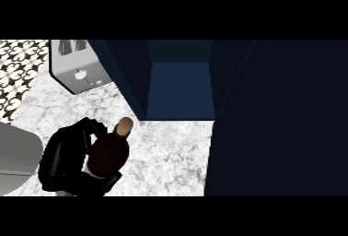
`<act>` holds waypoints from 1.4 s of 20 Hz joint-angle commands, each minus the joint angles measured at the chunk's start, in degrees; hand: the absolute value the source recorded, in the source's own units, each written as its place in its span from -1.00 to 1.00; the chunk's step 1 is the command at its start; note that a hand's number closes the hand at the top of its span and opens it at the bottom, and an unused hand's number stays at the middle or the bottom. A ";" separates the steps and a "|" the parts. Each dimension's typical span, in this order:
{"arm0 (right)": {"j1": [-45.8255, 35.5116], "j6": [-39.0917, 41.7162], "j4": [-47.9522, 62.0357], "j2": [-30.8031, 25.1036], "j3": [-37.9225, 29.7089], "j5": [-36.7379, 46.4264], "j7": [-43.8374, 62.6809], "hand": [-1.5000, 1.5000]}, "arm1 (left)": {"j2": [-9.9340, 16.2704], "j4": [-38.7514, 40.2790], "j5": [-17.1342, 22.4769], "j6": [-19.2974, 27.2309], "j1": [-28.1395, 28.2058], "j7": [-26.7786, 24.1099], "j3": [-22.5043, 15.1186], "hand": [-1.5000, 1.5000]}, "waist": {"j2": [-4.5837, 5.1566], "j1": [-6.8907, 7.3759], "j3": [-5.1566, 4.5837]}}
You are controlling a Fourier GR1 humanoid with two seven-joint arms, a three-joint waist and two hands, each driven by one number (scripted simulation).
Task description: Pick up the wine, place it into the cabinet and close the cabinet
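**Kid:** What is your hand doing?

**Me:** My black left hand (68, 161) is low in the view, at about seven o'clock. Its fingers and thumb curl round the dark brown glass wine bottle with the tan cork top (112, 152). So this hand is wrapped round the bottle and holding it. The fingers sit on the bottle's left side and under its bottom end.

**Kid:** Which way does the bottle point?

**Me:** It leans. The cork end points up toward one o'clock, and the fat end sits down in my palm.

**Kid:** What is under it?

**Me:** The white and grey marble counter top (170, 147). I cannot tell if the bottle touches it or is just above it.

**Kid:** Where is the cabinet?

**Me:** From the bottle, the dark blue open cabinet (180, 87) is at about one o'clock, near the cork but not touching. I can see its blue floor inside. Its big dark blue door (279, 120) stands open at three o'clock and fills the right side of the view.

**Kid:** Anything else?

**Me:** A shiny silver metal toaster (78, 64) sits at eleven o'clock, next to the cabinet's left wall. A black and white patterned tile wall (17, 69) is at ten o'clock. A plain grey shape (14, 156) is at nine o'clock, just beside my hand.

**Kid:** And your other hand?

**Me:** I cannot see it.
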 commanded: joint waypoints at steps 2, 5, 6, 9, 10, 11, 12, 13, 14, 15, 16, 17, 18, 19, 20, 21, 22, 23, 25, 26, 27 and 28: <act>0.99 -0.54 -5.66 0.47 -0.82 -4.72 2.55 -1.00 | -0.12 -5.55 1.31 5.58 -2.93 8.53 -6.44 1.00 | 0.03 -0.09 -0.02; 1.92 -0.48 -8.59 -0.16 -0.76 -5.70 5.13 -1.00 | -0.12 -7.40 0.70 8.84 -4.13 8.88 -11.03 1.00 | -0.02 -0.26 -0.03; 2.32 0.30 -5.69 0.37 -1.17 -5.26 1.57 -1.00 | -0.12 -6.08 0.14 13.72 -10.74 12.71 -11.93 1.00 | 0.06 -0.52 0.00; 3.62 1.71 -6.67 -0.86 -2.47 -7.37 2.83 -1.00 | -0.12 -2.48 1.05 17.81 -13.08 11.58 -15.40 1.00 | 0.10 -0.58 -0.01; -0.50 0.52 -1.69 0.50 -1.61 -4.40 0.17 -1.00 | -0.12 -7.26 -1.10 23.79 -10.61 12.55 -22.56 1.00 | 0.06 -0.17 -0.01; 2.47 2.37 -4.19 -0.94 -5.55 -9.10 -0.29 -1.00 | -0.12 -3.69 -0.06 23.41 -17.83 15.75 -16.52 1.00 | 0.12 -0.62 0.02; 4.19 0.97 -6.38 1.54 1.14 -3.02 0.91 -1.00 | -0.12 -3.46 1.41 22.95 -14.36 11.84 -18.59 1.00 | 0.08 -0.36 -0.03; 1.30 0.08 -4.81 0.56 -2.94 -6.04 2.03 -1.00 | -0.12 -4.73 -0.01 29.08 -19.29 17.23 -21.36 1.00 | 0.06 -0.55 0.00; 3.44 1.43 -6.00 0.64 -1.14 -5.24 1.01 -1.00 | -0.12 -0.78 0.34 31.53 -22.26 15.33 -22.54 1.00 | 0.09 -0.87 0.00; 2.43 0.55 -7.37 0.77 -0.62 -5.57 3.05 -1.00 | -0.12 -0.13 0.27 32.01 -21.92 14.77 -23.29 1.00 | 0.07 -0.72 -0.02; 0.49 0.55 -6.14 -0.03 -2.49 -6.85 3.37 -1.00 | -0.12 -0.77 0.11 34.26 -24.08 16.67 -23.95 1.00 | 0.08 -0.60 -0.02; 4.93 3.92 -1.88 0.15 -3.35 -6.55 -3.53 -1.00 | -0.12 -2.72 -1.87 35.25 -22.69 17.58 -25.25 1.00 | 0.09 -0.30 0.01; 2.44 2.51 -4.10 -0.39 -5.24 -9.38 0.19 -1.00 | -0.12 1.10 -1.27 37.16 -28.11 18.34 -24.04 1.00 | 0.11 -0.70 0.01; 2.14 2.16 -4.02 0.26 -3.41 -7.27 0.41 -1.00 | -0.12 2.65 -0.94 36.59 -27.12 16.65 -24.91 1.00 | 0.12 -0.49 -0.02; 4.34 2.50 -7.55 -0.09 -2.55 -7.39 2.64 -1.00 | -0.12 2.68 -1.78 37.11 -28.59 17.12 -24.23 1.00 | 0.07 -0.64 -0.02; 3.52 2.58 -5.83 0.21 -2.95 -7.42 1.17 -1.00 | -0.12 2.16 -2.15 41.70 -29.73 18.83 -27.48 1.00 | 0.05 -0.62 -0.01; -0.71 1.64 -4.55 -1.44 -6.83 -10.03 3.50 -1.00 | -0.12 3.98 -0.99 42.02 -29.75 16.36 -27.56 1.00 | 0.12 -0.53 -0.02; 3.32 1.24 -7.71 1.20 -1.33 -5.46 2.76 -1.00 | -0.12 2.26 -2.67 41.78 -30.53 20.10 -25.70 1.00 | 0.01 -0.47 -0.02; 0.54 2.27 -4.07 -0.05 -3.36 -6.84 1.51 -1.00 | -0.12 4.98 -0.59 41.71 -29.12 16.03 -25.84 1.00 | 0.13 -0.32 -0.04; 7.18 5.16 -4.54 1.17 -2.25 -6.93 -3.56 -1.00 | -0.12 9.52 1.44 44.30 -32.00 13.22 -27.51 1.00 | 0.18 -0.96 0.00; 0.74 3.26 -3.41 -0.99 -5.71 -9.87 1.76 -1.00 | -0.12 10.56 0.96 44.53 -35.62 14.70 -26.39 1.00 | 0.19 -0.70 -0.02; 1.80 2.64 -4.30 0.59 -2.70 -6.58 1.20 -1.00 | -0.12 10.33 -1.21 43.96 -34.54 15.99 -26.54 1.00 | 0.12 -0.48 -0.03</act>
